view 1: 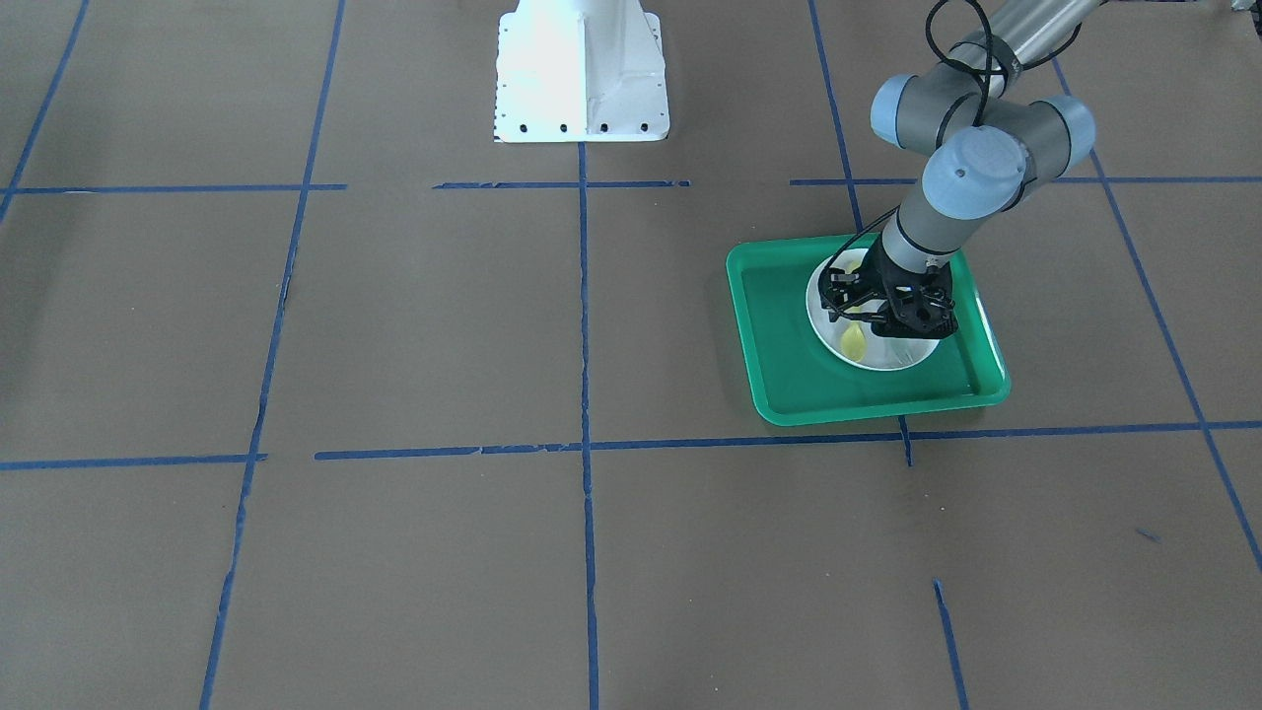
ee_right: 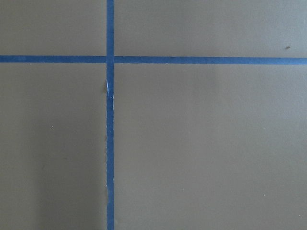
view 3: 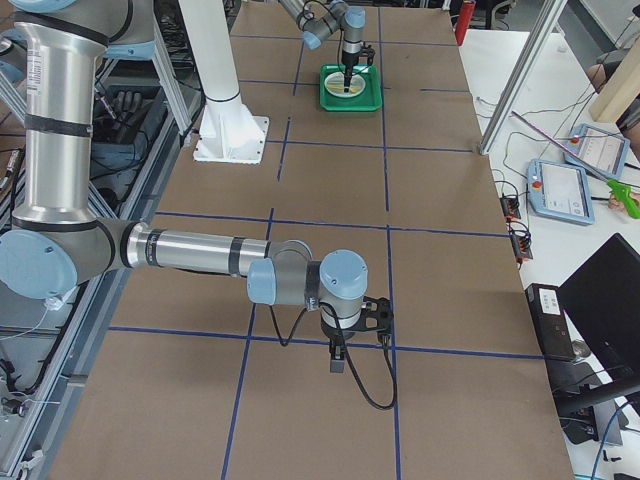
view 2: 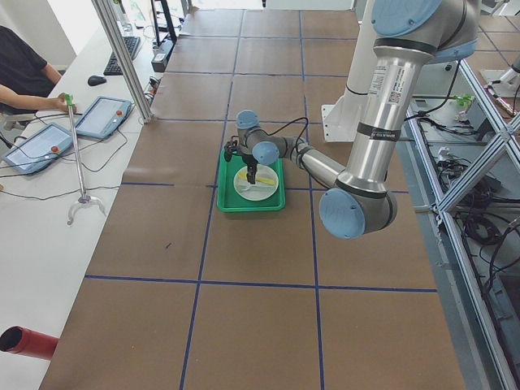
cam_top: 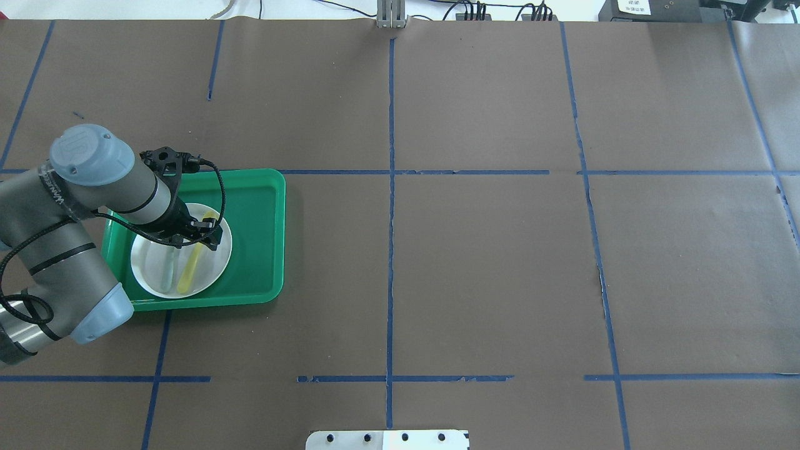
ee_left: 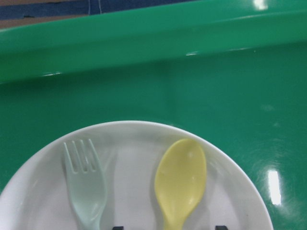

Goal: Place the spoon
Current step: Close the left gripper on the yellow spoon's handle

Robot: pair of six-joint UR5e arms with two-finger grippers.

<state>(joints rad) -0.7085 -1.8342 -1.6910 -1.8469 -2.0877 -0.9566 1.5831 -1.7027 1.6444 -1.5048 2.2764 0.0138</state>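
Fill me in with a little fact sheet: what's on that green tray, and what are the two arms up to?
Tray: green tray, on the brown table, robot's left side
Plate: white plate, inside the tray
On plate: yellow spoon and pale fork, side by side, not touching
Left gripper: open, low over the plate, straddling the spoon's handle
Right gripper: far off, over blue tape on the table; open or shut cannot be told
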